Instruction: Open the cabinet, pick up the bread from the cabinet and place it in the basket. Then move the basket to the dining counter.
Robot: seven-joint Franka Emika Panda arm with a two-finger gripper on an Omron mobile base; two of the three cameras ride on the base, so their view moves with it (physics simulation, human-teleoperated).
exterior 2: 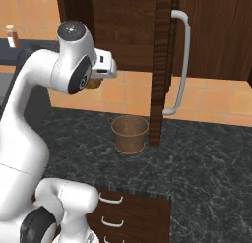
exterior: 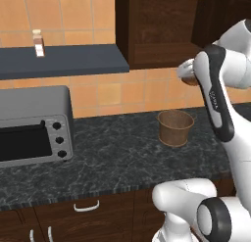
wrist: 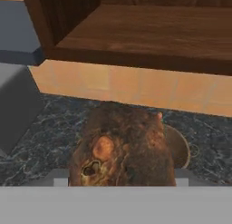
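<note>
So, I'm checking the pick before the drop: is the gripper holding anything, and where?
Yes, the gripper holds the bread, a finger at each side of its lower part, above the black counter.

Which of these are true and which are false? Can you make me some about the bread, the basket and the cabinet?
1. The end effector holds the bread. True.
2. The bread is already lying in the basket. False: it is up in the air, in the end effector, and the basket is down on the black counter.
3. The cabinet door is open. True.
4. The basket is standing on top of the toaster oven. False: it stands on the black counter, to the right of the oven.
5. A small bottle stands on the dark shelf. True.
</note>
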